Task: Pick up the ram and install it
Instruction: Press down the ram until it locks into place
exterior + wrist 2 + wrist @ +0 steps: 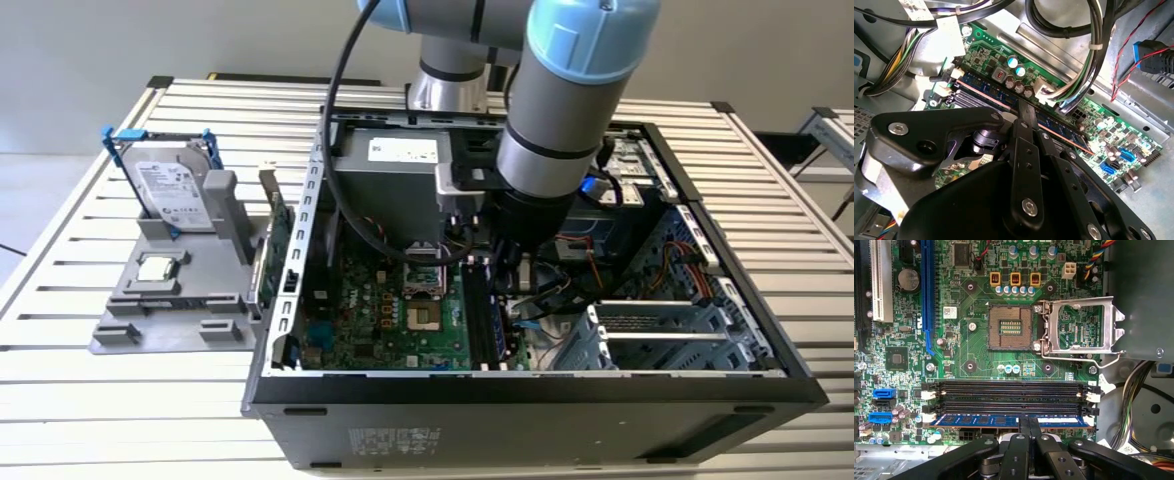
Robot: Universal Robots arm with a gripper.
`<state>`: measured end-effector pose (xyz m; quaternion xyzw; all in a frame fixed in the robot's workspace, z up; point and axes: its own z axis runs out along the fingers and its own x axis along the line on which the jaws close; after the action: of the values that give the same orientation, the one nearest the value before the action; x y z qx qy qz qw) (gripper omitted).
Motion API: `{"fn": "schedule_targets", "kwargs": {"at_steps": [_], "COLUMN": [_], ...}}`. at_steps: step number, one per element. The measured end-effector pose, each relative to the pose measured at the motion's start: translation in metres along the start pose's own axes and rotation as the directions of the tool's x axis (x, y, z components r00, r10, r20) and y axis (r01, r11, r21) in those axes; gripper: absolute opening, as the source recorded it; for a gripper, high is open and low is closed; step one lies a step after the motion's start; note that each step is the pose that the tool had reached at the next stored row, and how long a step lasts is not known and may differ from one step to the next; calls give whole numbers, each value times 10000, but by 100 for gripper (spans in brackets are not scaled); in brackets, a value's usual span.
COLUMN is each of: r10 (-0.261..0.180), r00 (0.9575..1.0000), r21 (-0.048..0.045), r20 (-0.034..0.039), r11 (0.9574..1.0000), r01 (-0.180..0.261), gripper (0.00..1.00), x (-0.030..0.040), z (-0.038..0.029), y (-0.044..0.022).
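Observation:
The ram (979, 420) is a long dark blue stick with small black chips. It lies lengthwise along the black slot of the green motherboard (971, 357) nearest the board's edge. My gripper (1029, 423) is shut on the ram at its middle, with the black fingers pinching its two flat sides. In the second wrist view the ram (986, 91) runs diagonally out from both sides of the gripper (1027, 109). In the exterior view the arm (554, 150) reaches straight down into the open computer case (534, 385). I cannot tell how deep the ram sits in the slot.
Three empty black slots (1009, 387) lie beside the ram. The open processor socket (1010, 327) has its metal frame (1081, 327) flipped up. Cable bundles (1079, 60) hang close by. Outside the case, a grey holder (147, 310) carries a hard drive (174, 190) and a processor chip (158, 268).

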<state>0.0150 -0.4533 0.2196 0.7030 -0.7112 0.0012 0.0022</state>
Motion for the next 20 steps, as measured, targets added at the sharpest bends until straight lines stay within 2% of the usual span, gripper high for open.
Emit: {"fn": "schedule_targets", "kwargs": {"at_steps": [6, 14, 16, 18, 20], "r10": [-1, -1, 0, 1, 0], "r00": [10000, 10000, 10000, 10000, 10000], "r21": [-12, -17, -11, 0, -4], "r20": [-25, -40, -19, 22, 5], "r11": [10000, 10000, 10000, 10000, 10000], "r01": [1, 1, 0, -1, 0], "gripper": [0, 0, 0, 0, 0], "x": [12, 8, 10, 7, 10], "z": [35, 26, 16, -23, -60], "y": [-2, -3, -2, -2, -2]}}
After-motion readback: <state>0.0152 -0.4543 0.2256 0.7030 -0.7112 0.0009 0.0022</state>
